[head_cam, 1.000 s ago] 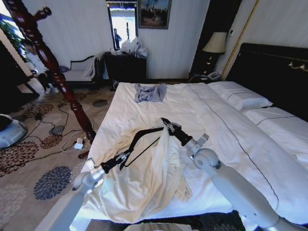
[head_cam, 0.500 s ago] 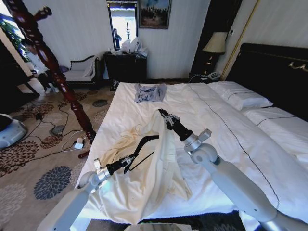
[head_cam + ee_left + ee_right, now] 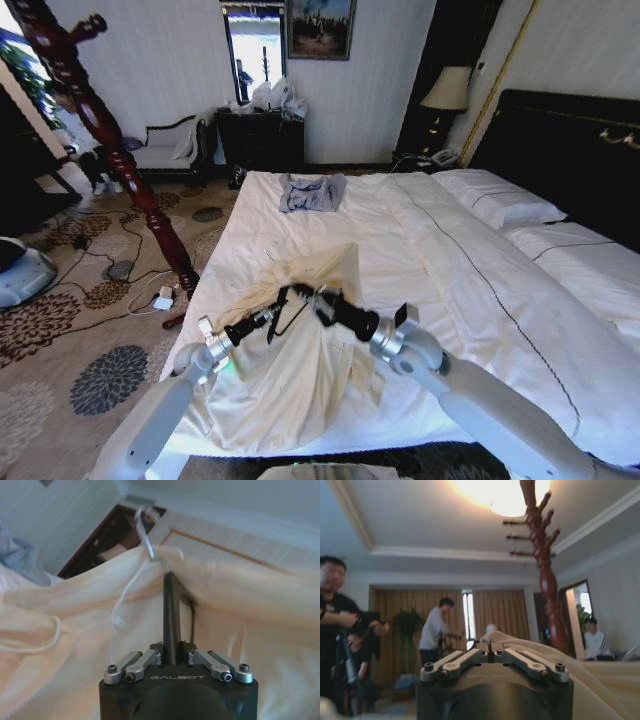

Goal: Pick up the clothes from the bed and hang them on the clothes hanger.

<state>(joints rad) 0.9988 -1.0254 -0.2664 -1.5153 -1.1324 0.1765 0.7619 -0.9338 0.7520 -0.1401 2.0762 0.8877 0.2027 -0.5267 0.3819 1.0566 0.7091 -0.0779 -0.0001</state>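
Coat stand (image 3: 95,120) at upper left, on the floor beside the bed (image 3: 470,270). Left claw (image 3: 272,315), lower centre, pinches a black hanger (image 3: 170,610) under the cream garment (image 3: 300,370). Right claw (image 3: 322,303) pinches the garment's cloth. "GALBOT" on claw bodies.

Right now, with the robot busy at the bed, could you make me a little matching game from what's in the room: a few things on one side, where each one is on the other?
Things:
1. cream garment
2. grey-blue garment
3. coat stand
4. lamp

Places:
a. on the patterned carpet, left of the bed
b. in the corner beside the headboard
c. folded at the bed's far end
d. draped at the bed's near edge, at both grippers

Pairs: 1-d, 2-c, 3-a, 4-b
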